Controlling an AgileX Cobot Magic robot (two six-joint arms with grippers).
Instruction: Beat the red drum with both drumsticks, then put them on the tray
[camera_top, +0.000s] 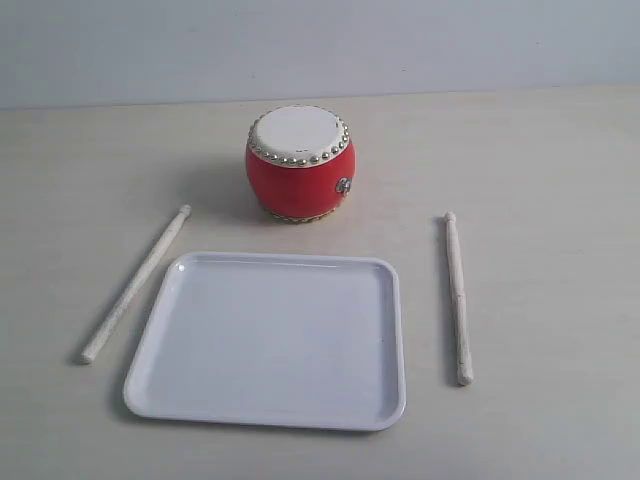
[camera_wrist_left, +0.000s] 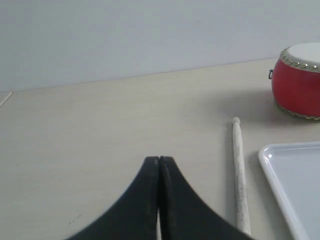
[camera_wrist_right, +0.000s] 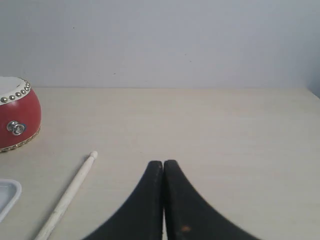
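Left wrist view: the left gripper (camera_wrist_left: 159, 159) is pressed together and empty. The left drumstick (camera_wrist_left: 240, 175) lies just beside it, then the tray (camera_wrist_left: 287, 187), with the red drum (camera_wrist_left: 299, 80) beyond. The right gripper (camera_wrist_right: 163, 162), likewise closed, has the right drumstick (camera_wrist_right: 67, 195) alongside. Each should spread, then pinch its stick's near end.

One red drum (camera_top: 300, 165) is being seen on one table (camera_top: 560, 150). Two drumsticks are being counted: the left drumstick (camera_top: 135, 284) and the right drumstick (camera_top: 457, 298). One tray (camera_top: 270, 345) is being counted. Two grippers are being shown, the left gripper (camera_wrist_left: 159, 161) and the right gripper (camera_wrist_right: 163, 164), one in each wrist view. The gold studs (camera_top: 296, 160) of the red drum are not being counted, since part of their ring is being hidden.
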